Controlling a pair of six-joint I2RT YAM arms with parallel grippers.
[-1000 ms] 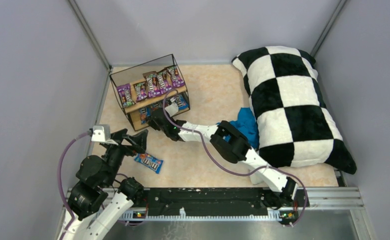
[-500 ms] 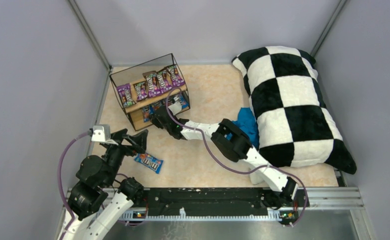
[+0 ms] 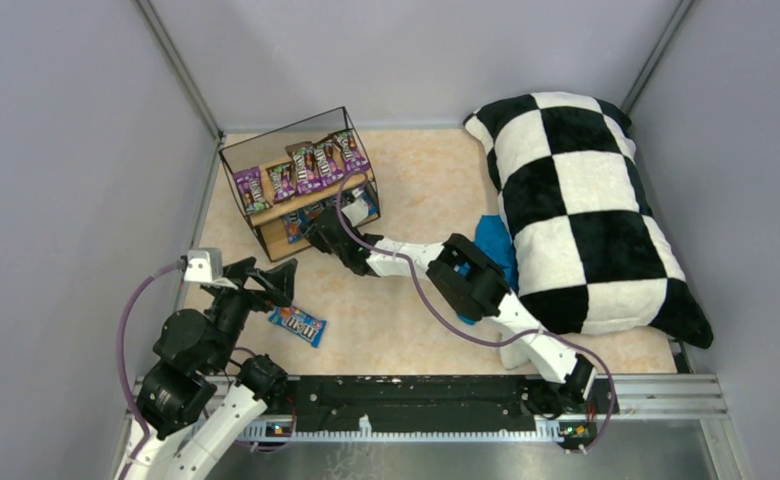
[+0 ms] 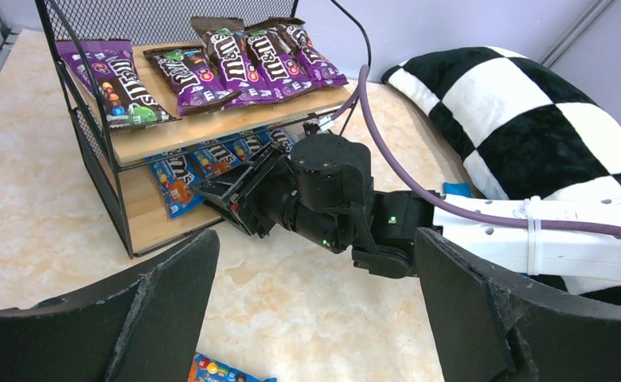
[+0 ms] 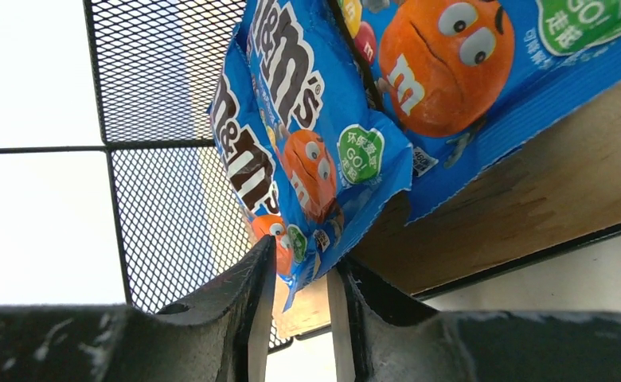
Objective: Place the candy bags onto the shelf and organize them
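The shelf (image 3: 262,213) stands at the back left, a black wire frame with two wooden boards. Several purple candy bags (image 3: 311,165) lie on its upper board (image 4: 212,127), and blue ones (image 4: 176,179) lie on the lower board. My right gripper (image 3: 318,230) reaches into the lower tier. In the right wrist view its fingertips (image 5: 299,255) are opening around the corner of a blue candy bag (image 5: 315,143) over the lower board (image 5: 530,183), beside another blue bag (image 5: 466,56). My left gripper (image 3: 271,280) is open and empty above one loose blue bag (image 3: 297,324) on the table, which also shows in the left wrist view (image 4: 228,372).
A big black-and-white checkered pillow (image 3: 586,210) fills the right side. A blue cloth (image 3: 491,250) lies against it behind my right arm. The shelf's wire mesh side (image 5: 172,79) is close to my right fingers. Grey walls enclose the table.
My right gripper has pushed farther toward the shelf and into its lower tier. My left arm and the loose blue bag have not moved.
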